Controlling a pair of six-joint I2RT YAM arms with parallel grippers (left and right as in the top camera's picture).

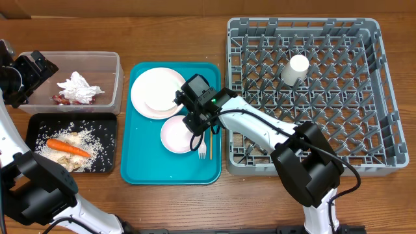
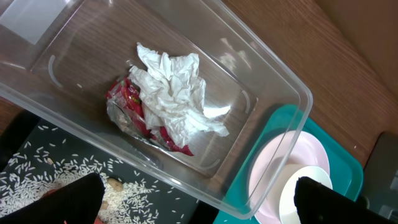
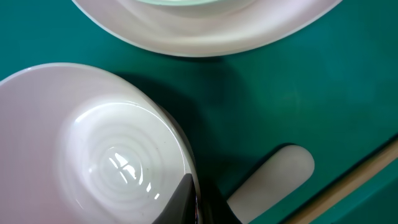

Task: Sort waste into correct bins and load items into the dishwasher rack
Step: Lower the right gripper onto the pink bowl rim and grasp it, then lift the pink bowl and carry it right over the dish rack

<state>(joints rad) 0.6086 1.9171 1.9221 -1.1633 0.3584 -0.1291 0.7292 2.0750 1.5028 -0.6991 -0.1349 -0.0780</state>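
Clear tub (image 1: 118, 78) at rear left of desk (image 1: 195, 208), holding crumpled white napkin (image 1: 79, 88) atop red crinkled wrapper (image 2: 134, 99); just in front, black tray (image 1: 38, 123) with orange carrot (image 1: 67, 147) lying flat amid scattered rice grains (image 1: 97, 140) and beige scraps (image 1: 77, 162). On teal tray (image 1: 140, 170): large white plate (image 1: 153, 88) at rear, small pink bowl (image 1: 174, 136) just before it, white fork (image 1: 202, 149) and wooden chopstick (image 1: 210, 144) side by side at its right. Grey dishwasher rack (image 1: 387, 97) at right, white cup (image 1: 296, 69) among rear pegs.
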